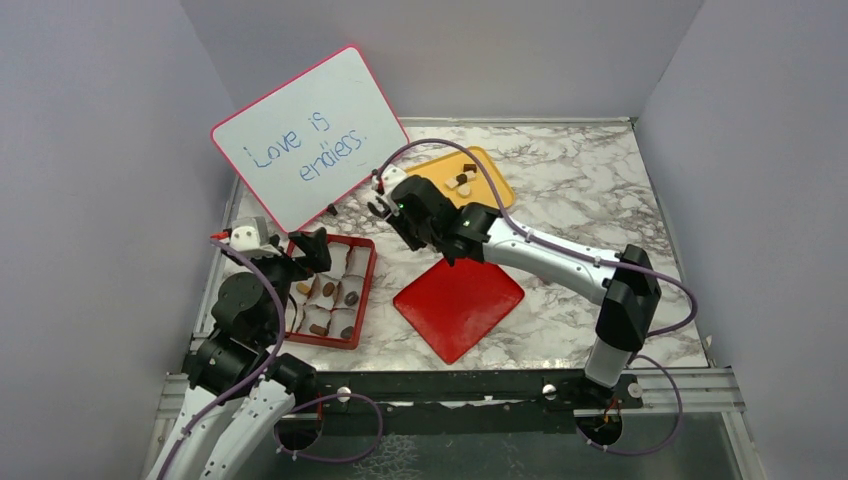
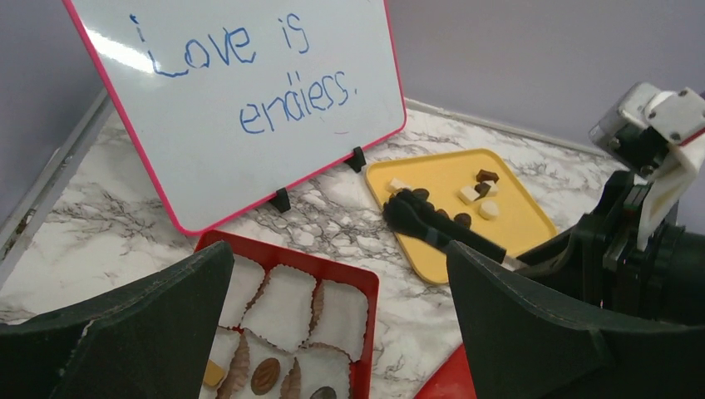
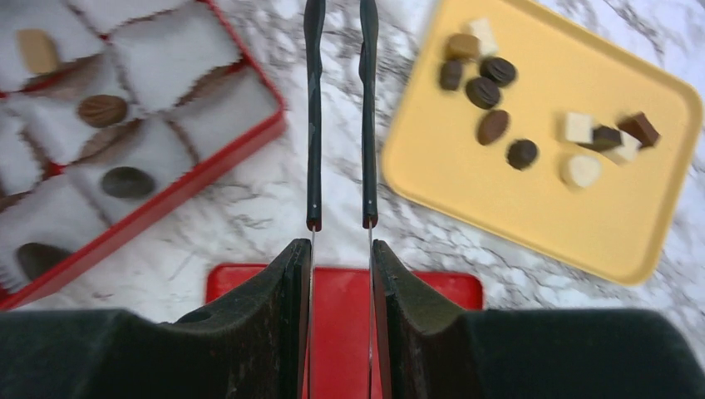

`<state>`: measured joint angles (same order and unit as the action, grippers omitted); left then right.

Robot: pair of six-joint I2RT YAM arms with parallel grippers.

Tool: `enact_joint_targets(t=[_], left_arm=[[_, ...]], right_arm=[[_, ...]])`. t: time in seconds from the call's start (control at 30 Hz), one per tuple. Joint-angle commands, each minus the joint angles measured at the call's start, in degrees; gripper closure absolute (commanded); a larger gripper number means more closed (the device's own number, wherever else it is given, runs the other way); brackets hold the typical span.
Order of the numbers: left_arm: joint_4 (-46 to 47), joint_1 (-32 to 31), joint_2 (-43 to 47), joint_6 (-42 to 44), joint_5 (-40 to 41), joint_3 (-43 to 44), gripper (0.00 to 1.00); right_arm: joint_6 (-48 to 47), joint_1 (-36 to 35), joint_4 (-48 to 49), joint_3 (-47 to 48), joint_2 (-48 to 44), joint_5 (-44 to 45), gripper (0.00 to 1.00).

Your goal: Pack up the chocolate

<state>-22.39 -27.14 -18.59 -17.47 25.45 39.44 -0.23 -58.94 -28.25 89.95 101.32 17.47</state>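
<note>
Several chocolate pieces (image 1: 462, 180), dark, tan and white, lie on a yellow tray (image 1: 492, 172); they also show in the right wrist view (image 3: 492, 93) and the left wrist view (image 2: 475, 199). A few pieces (image 3: 102, 110) sit in white paper cups in the red box (image 1: 366, 268). My right gripper (image 3: 341, 249) is shut on thin black-tipped tongs (image 3: 314, 125), whose prongs stand slightly apart over the marble between box and tray, with nothing seen between them. My left gripper (image 2: 339, 253) is open and empty above the red box (image 2: 366, 287).
A red lid (image 1: 458, 300) lies flat in front of the tray. A pink-framed whiteboard (image 1: 310, 135) reading "Love is endless." stands behind the box. Grey walls close in the marble table on three sides.
</note>
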Motion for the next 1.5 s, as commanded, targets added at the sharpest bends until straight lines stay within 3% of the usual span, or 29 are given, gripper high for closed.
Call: enact_joint_targets(t=[0.0,0.33,0.67,1.47], left_arm=[[1.2,-0.1,-2.0,1.7,-4.1,0.1,0.01],[1.4,-0.1,0.0,2.4,-4.5,-1.0,0.01],[1.5,-0.1,1.0,2.4,-4.8,-1.0,0.01],[1.7,-0.1,2.0,2.6,-4.3,-1.1,0.01]], right_arm=[[-1.9,4.6,3.1,-3.2,-2.5,3.0,0.65],[-2.1,11.2,5.6,-1.6,4.1,-1.8,0.65],[-2.5,12.0,4.8,2.3,9.7,-1.9,0.65],[-2.1,12.4,4.3,2.9,12.8,-3.7,0.65]])
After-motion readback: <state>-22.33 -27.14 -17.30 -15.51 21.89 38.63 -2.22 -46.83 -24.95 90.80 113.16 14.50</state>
